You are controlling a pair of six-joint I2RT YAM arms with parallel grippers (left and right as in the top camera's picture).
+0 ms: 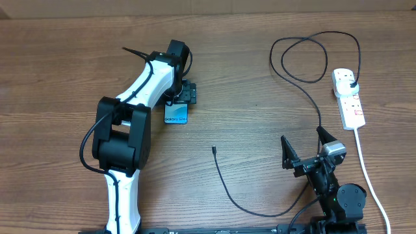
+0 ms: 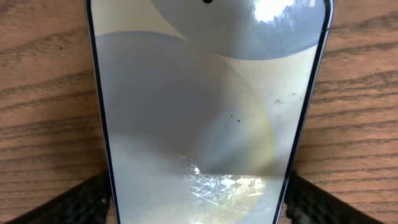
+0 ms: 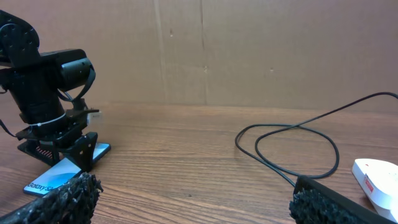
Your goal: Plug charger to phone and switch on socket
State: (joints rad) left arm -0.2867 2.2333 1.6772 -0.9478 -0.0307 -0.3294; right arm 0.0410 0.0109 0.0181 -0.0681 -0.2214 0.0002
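A wooden table (image 1: 260, 97) seen from above, with two robot arms.

The left arm rises from the lower left of the frame towards the upper middle. The left gripper (image 1: 181, 97) points down over the phone (image 1: 176, 117), which lies left of centre with only its lettered end showing below the gripper. In the left wrist view the phone's screen (image 2: 199, 112) fills the frame. The two black fingers (image 2: 81, 202) sit at the lower corners, one beside each long edge. The gripper is still closing, with the phone between its fingers.

The right gripper (image 1: 304, 149) sits low in the lower right, spread wide and holding nothing. Its fingers (image 3: 68, 196) frame a broad gap in the right wrist view.

The charger (image 1: 225, 184) is a thin black cable. Its connector tip (image 1: 214, 151) lies loose on bare wood just below centre, well apart from the phone and from both grippers. The cable curves down to the lower edge, passes the right arm, climbs and loops in the upper right. Its plug (image 1: 351, 83) sits in the socket (image 1: 348, 99), a white strip near the right edge. A thick white cord (image 1: 366, 169) trails from the strip to the lower right corner.

Open wood lies between the phone and the socket. A cardboard wall (image 3: 249, 50) stands along the far edge.
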